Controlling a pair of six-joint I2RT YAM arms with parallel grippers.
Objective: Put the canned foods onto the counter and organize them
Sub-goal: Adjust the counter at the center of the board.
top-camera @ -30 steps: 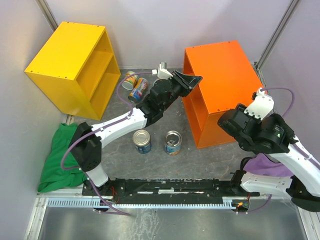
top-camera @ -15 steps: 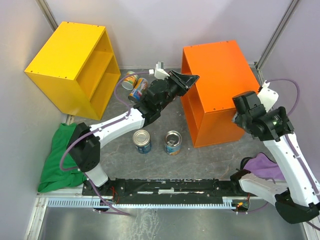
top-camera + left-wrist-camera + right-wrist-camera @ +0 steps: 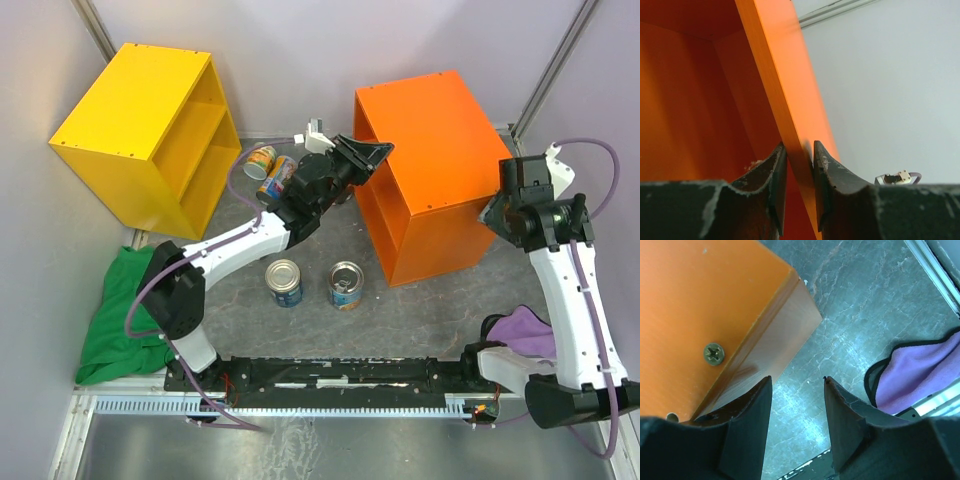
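Observation:
The orange counter (image 3: pixel 430 140) stands at the back right, its open side facing left. My left gripper (image 3: pixel 375 152) is shut on the left edge of its top panel. In the left wrist view that gripper (image 3: pixel 799 150) has its jaws pinching the thin orange panel (image 3: pixel 775 75). My right gripper (image 3: pixel 497 212) is at the counter's right side by the near corner. In the right wrist view it (image 3: pixel 796 380) is open and empty, its left finger against the orange corner (image 3: pixel 700 300). Two blue-labelled tins (image 3: pixel 285 281) (image 3: pixel 346 284) stand on the floor. Two colourful cans (image 3: pixel 260 160) (image 3: pixel 277 175) lie behind my left arm.
A yellow cabinet (image 3: pixel 140 110) stands at the back left. A green cloth (image 3: pixel 115 310) lies at the near left. A purple cloth (image 3: pixel 525 330) (image 3: pixel 920 375) lies near my right arm's base. Grey walls close in the back and both sides.
The counter has slid and turned a little to the left. My right arm swung down and across to the counter's right side. My left gripper kept its hold and shifted slightly left.

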